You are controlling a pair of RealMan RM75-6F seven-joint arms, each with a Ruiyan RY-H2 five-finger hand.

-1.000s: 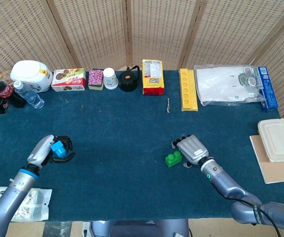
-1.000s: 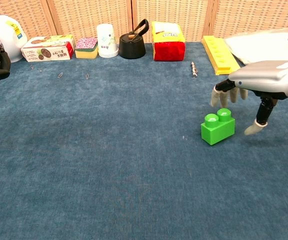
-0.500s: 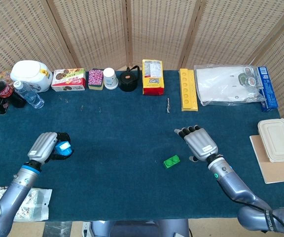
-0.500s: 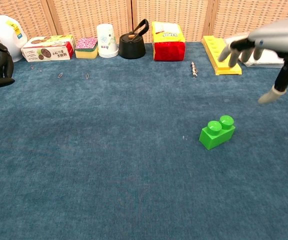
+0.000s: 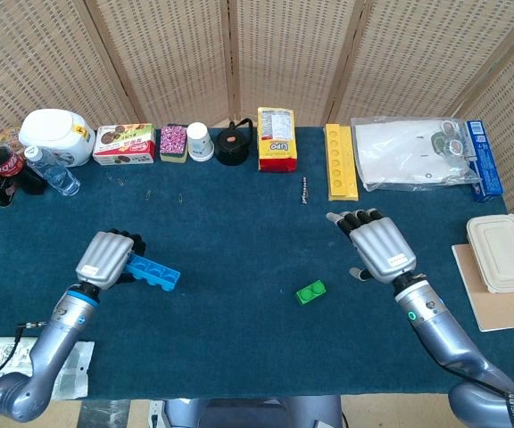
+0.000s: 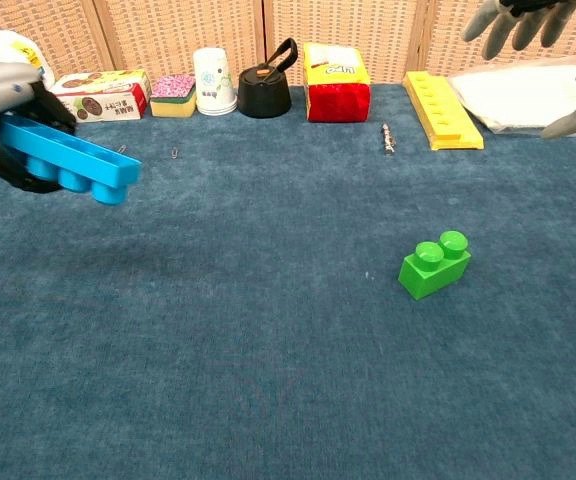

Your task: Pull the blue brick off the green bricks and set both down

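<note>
Blue brick already off the green brick, so 1 of 2 set-downs looks done. Green brick sitting alone on the desk, studs up, slightly skewed, well apart from everything else. Blue brick not yet down: grasped at 1 end by the left robot hand, free end jutting toward the desk centre and, in the chest view, tilted a little downward with studs underneath, clear of the cloth. Probably held out like that to be lowered flat. Left forearm low, reaching in from the near left corner, knuckles up. Right robot hand released and empty, fingers spread, palm down, raised above and beyond the green brick, likely to leave it undisturbed.
</note>
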